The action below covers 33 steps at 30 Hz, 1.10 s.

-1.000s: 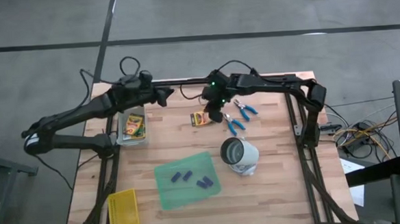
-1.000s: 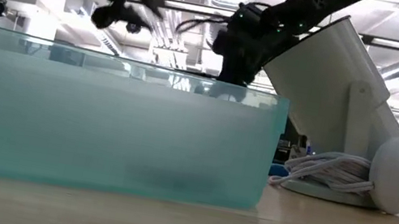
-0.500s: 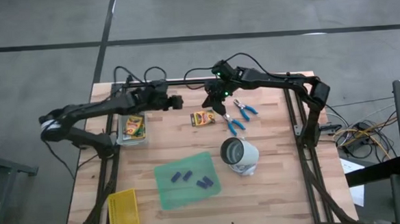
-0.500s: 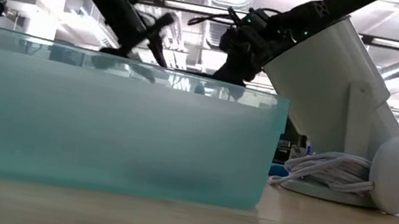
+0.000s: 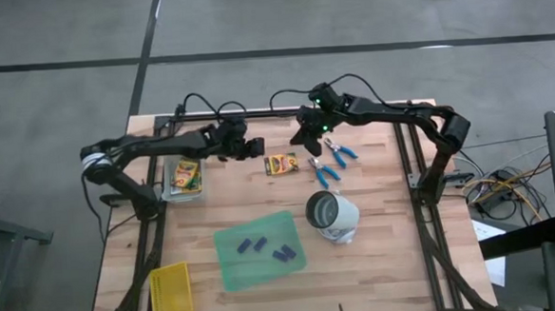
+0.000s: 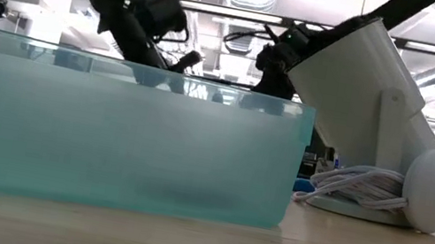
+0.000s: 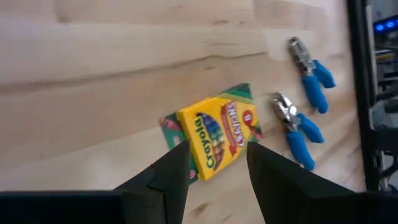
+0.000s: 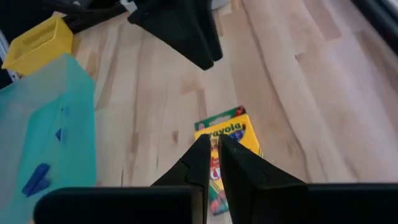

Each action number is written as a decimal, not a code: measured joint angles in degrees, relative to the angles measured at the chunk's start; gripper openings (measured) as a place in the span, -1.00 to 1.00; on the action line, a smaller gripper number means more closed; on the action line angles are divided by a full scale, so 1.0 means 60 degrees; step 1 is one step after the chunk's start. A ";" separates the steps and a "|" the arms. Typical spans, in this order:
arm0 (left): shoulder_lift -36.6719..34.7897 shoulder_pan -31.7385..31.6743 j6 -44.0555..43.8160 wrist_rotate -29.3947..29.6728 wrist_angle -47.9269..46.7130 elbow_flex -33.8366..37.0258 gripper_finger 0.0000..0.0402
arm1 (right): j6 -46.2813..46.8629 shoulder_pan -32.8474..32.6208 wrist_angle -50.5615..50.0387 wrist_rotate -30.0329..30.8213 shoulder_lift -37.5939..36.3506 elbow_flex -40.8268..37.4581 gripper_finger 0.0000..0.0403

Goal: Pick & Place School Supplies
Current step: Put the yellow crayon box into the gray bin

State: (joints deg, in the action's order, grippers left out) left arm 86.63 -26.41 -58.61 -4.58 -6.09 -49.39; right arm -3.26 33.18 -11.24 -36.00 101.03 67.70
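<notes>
A yellow-and-green crayon box (image 5: 280,163) lies flat on the wooden table, toward its far middle. My left gripper (image 5: 256,148) hovers just left of it, open; in the left wrist view its fingers (image 7: 217,155) frame the box (image 7: 217,140) from above without touching. My right gripper (image 5: 305,140) hangs shut above the box's far right corner, holding nothing; the box (image 8: 229,146) shows past its fingers (image 8: 211,149). Two blue-handled tools (image 5: 339,151) (image 5: 324,173) lie to the right of the box. Several purple-blue pieces (image 5: 263,248) rest in a green bin.
A clear bin (image 5: 185,177) holding crayon boxes stands at the left. A white lamp-like object (image 5: 334,215) lies right of centre, near the green bin (image 5: 259,251). A yellow mesh basket (image 5: 170,292) sits at the near left corner. Bare wood lies around the crayon box.
My left gripper has swung toward the table's right edge and down toward the crayon box, rolling as it went, still open. My right gripper, still shut, has barely moved and still hangs above the box. The box has not moved.
</notes>
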 joint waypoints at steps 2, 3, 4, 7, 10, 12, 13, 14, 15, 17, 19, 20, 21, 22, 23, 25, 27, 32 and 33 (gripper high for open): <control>0.0166 0.0000 -0.0208 -0.0014 0.0001 0.0000 -0.19 | 0.0361 -0.0061 0.0447 -0.0002 0.0041 -0.0362 -0.85; 0.0249 0.0000 -0.0237 -0.0019 0.0004 -0.0012 -0.19 | 0.0574 -0.0110 0.0615 -0.0003 0.0073 -0.0549 -0.85; 0.0315 0.0000 -0.0237 -0.0046 0.0013 -0.0028 -0.19 | 0.0761 -0.0155 0.0836 -0.0005 0.0137 -0.0706 -0.85; 0.0500 0.0000 -0.0237 -0.0087 0.0067 -0.0107 -0.19 | 0.1464 -0.0229 0.1208 0.0023 0.0285 -0.1149 -0.85; 0.0616 -0.0004 -0.0237 -0.0113 0.0121 -0.0195 -0.19 | 0.2136 -0.0249 0.1457 0.0479 0.0366 -0.1330 -0.85; 0.0658 -0.0004 -0.0184 -0.0111 0.0206 -0.0224 -0.19 | 0.2489 -0.0244 0.1436 0.0904 0.0366 -0.1359 -0.85; 0.0677 -0.0004 -0.0111 -0.0094 0.0204 -0.0246 -0.19 | 0.2527 -0.0245 0.1441 0.1060 0.0366 -0.1366 -0.85; 0.0693 -0.0006 0.0029 -0.0082 0.0220 -0.0274 -0.19 | 0.2523 -0.0242 0.1419 0.1072 0.0366 -0.1371 -0.85; 0.0700 -0.0017 0.0224 -0.0081 0.0251 -0.0318 -0.19 | 0.2517 -0.0245 0.1372 0.1072 0.0362 -0.1323 -0.85; 0.0700 -0.0018 0.0556 -0.0086 0.0265 -0.0402 -0.19 | 0.2553 -0.0245 0.1250 0.0986 0.0364 -0.1114 -0.85; 0.0700 -0.0018 0.0393 -0.0271 0.0259 -0.0471 -0.19 | 0.2553 -0.0259 0.0910 0.0750 0.0362 -0.0763 -0.85; 0.0700 -0.0018 0.0276 -0.0449 0.0255 -0.0485 -0.19 | 0.2550 -0.0274 0.0529 0.0716 0.0362 -0.0513 -0.85; 0.0700 -0.0018 0.0258 -0.0570 0.0234 -0.0505 -0.19 | 0.2490 -0.0279 -0.0029 0.0712 0.0362 -0.0233 -0.85; 0.0700 -0.0012 0.0287 -0.0603 0.0251 -0.0523 -0.19 | 0.2294 -0.0278 -0.0711 0.0709 0.0372 0.0105 -0.85; 0.0700 0.0007 0.0324 -0.0608 0.0257 -0.0531 -0.19 | 0.1925 -0.0282 -0.1378 0.0703 0.0435 0.0454 -0.85; 0.0700 0.0007 0.0440 -0.0607 0.0234 -0.0544 -0.19 | 0.1040 -0.0285 -0.2571 0.0693 0.0620 0.1111 -0.85; 0.0676 0.0004 0.0941 -0.0525 0.0272 -0.0617 -0.19 | 0.0323 -0.0297 -0.3384 0.0709 0.0923 0.1635 -0.85; 0.0231 0.0004 0.2319 -0.0030 0.0294 -0.0930 -0.19 | 0.0036 -0.0304 -0.3592 0.0500 0.1660 0.2325 -0.85; 0.0081 0.0004 0.2592 0.0087 0.0266 -0.1014 -0.19 | 0.0086 -0.0300 -0.3626 0.0319 0.1859 0.2412 -0.85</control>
State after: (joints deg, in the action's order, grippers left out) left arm 87.11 -26.39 -43.05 -4.06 -4.49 -55.47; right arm -2.74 31.38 -33.00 -34.08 112.18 82.17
